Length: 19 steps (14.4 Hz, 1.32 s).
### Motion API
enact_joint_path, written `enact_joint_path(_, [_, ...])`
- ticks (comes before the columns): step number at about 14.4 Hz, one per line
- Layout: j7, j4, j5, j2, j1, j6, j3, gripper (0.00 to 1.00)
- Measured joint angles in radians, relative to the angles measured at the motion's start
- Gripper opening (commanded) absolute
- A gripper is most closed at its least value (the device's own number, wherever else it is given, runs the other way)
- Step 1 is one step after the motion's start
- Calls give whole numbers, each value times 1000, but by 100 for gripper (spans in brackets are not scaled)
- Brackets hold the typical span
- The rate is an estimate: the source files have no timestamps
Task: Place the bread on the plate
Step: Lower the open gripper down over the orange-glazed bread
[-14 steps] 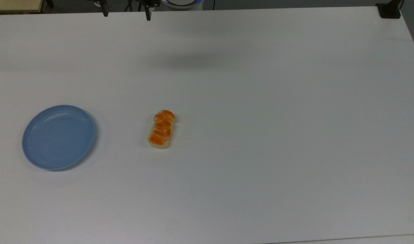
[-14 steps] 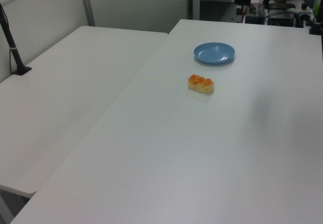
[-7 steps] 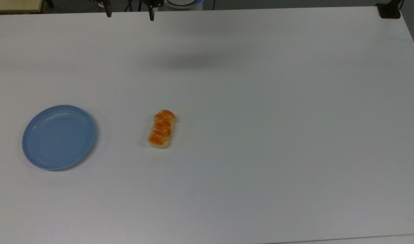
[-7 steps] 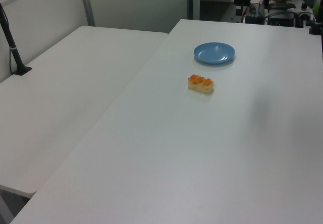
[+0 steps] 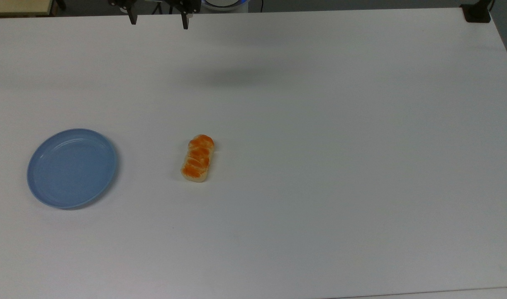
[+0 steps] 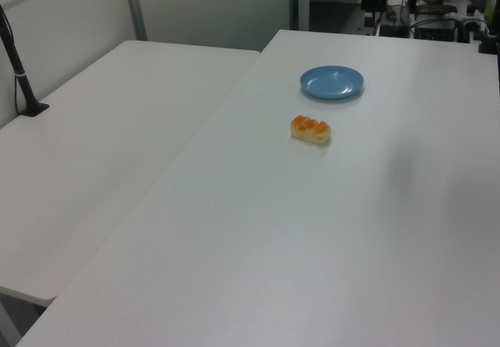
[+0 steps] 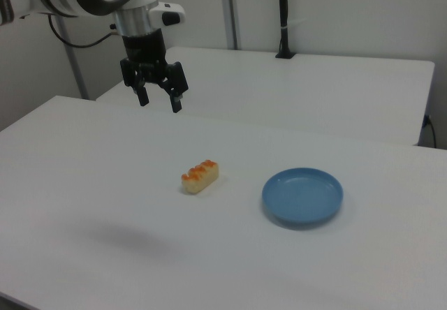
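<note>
The bread (image 7: pixel 200 176) lies on the white table (image 7: pixel 84 184), beside the plate (image 7: pixel 302 197) but not touching it. The gripper (image 7: pixel 160 104) hangs high above, fingers (image 7: pixel 177 103) spread wide with nothing between them, far from the bread.

bare table (image 5: pixel 320 166) around bread (image 5: pixel 198 158), plate (image 5: pixel 71 167) apart

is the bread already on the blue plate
No, in the right view the bread lies on the bare table, apart from the plate.
</note>
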Motion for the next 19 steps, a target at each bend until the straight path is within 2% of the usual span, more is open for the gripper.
enact_joint_path(5, [3,0,-56,41,6,0,6,100])
enact_joint_path(8, [3,-2,-60,79,16,8,7,100])
enact_joint_path(13, [49,-51,-34,175,18,287,9,100])
enact_joint_path(17, [98,-101,-29,232,24,406,13,100])
enact_joint_path(19, [171,-115,-29,274,43,479,14,100])
